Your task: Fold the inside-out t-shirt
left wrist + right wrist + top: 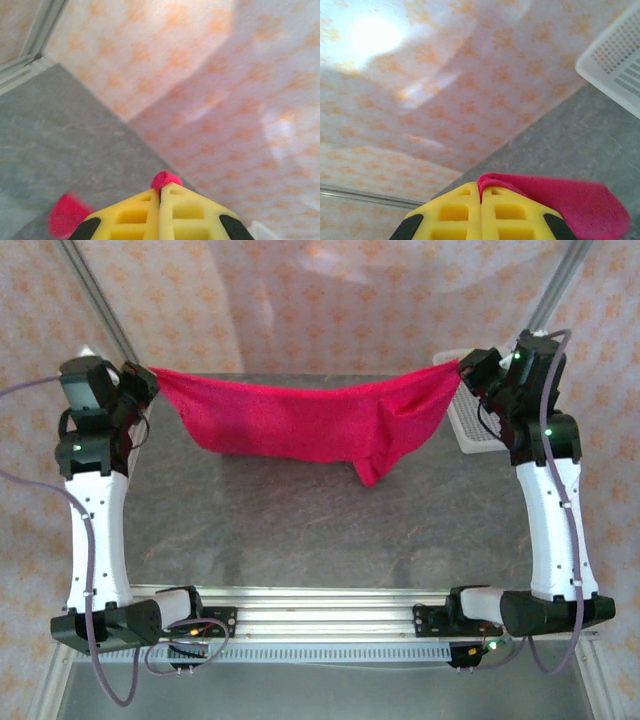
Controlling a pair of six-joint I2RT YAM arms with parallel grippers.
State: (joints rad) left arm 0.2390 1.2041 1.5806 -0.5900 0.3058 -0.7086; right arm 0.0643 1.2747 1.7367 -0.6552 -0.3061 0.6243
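The bright red inside-out t-shirt (300, 420) hangs stretched in the air between both arms, above the far half of the grey table (300, 530). A bunched part droops lowest at its right side. My left gripper (150, 372) is shut on the shirt's left corner; a small red tuft (166, 180) pokes out past the closed yellow fingertips (145, 210). My right gripper (462, 365) is shut on the shirt's right corner, and red cloth (580, 205) spills to the right of its closed yellow fingertips (465, 210).
A white perforated basket (470, 425) stands at the table's far right, just beside the right arm, also in the right wrist view (617, 60). Patterned curtain walls and metal frame posts (95, 300) close in the back and sides.
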